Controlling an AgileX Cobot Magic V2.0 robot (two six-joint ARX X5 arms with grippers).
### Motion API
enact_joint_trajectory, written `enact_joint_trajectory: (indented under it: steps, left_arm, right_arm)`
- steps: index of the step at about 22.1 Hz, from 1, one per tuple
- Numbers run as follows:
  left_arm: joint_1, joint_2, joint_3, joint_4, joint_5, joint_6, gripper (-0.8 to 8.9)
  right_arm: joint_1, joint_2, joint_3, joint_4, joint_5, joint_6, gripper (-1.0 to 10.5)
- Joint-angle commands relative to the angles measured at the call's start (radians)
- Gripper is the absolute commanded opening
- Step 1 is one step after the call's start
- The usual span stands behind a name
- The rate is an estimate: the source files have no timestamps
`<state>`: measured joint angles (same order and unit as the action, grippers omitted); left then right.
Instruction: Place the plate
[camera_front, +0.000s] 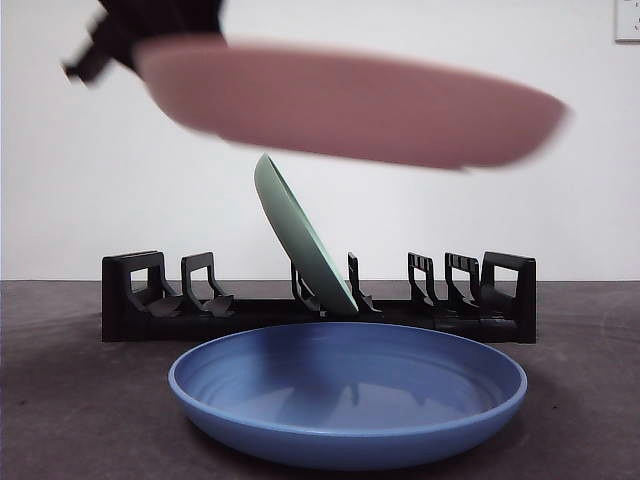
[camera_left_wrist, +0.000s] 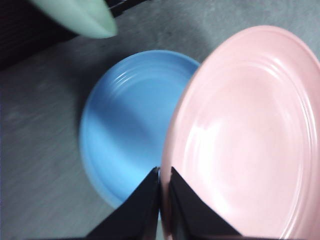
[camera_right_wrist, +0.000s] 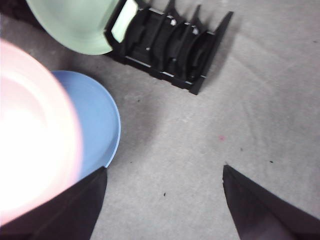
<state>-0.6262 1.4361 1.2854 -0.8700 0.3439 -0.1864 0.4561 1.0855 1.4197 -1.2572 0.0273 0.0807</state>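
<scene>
**Pink plate carried above the blue plate**

The pink plate (camera_front: 350, 100) hangs nearly flat across the top of the front view, clear of everything below, so it can travel to the rack. The blue plate (camera_front: 348, 400) lies on the table (camera_front: 60, 400) at lower centre. Behind it stands the black rack (camera_front: 130, 300), the green plate (camera_front: 300, 235) leaning in a middle slot. At upper left the left gripper (camera_left_wrist: 161, 190) pinches the pink rim. The right gripper (camera_right_wrist: 165, 195) waits, jaws spread, holding nothing.

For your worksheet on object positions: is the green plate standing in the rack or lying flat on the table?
Standing in the rack. The green plate sits on edge, leaning, between the uprights of the black rack.
</scene>
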Motion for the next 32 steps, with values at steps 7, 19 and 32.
enact_joint_trajectory:
  steps: [7, 19, 32]
  left_arm:
    - [-0.109, 0.008, -0.286, 0.461, -0.085, -0.295, 0.16]
    - [-0.145, 0.008, -0.393, 0.468, -0.347, -0.435, 0.16]
    - [-0.16, 0.008, -0.393, 0.38, -0.416, -0.435, 0.29]
  right_arm:
    - [-0.013, -0.033, 0.019, -0.012, 0.004, -0.011, 3.6]
    - [-0.014, -0.055, 0.019, -0.042, 0.003, -0.01, 3.6]
    - [-0.014, -0.063, 0.019, -0.055, 0.0, -0.01, 3.6]
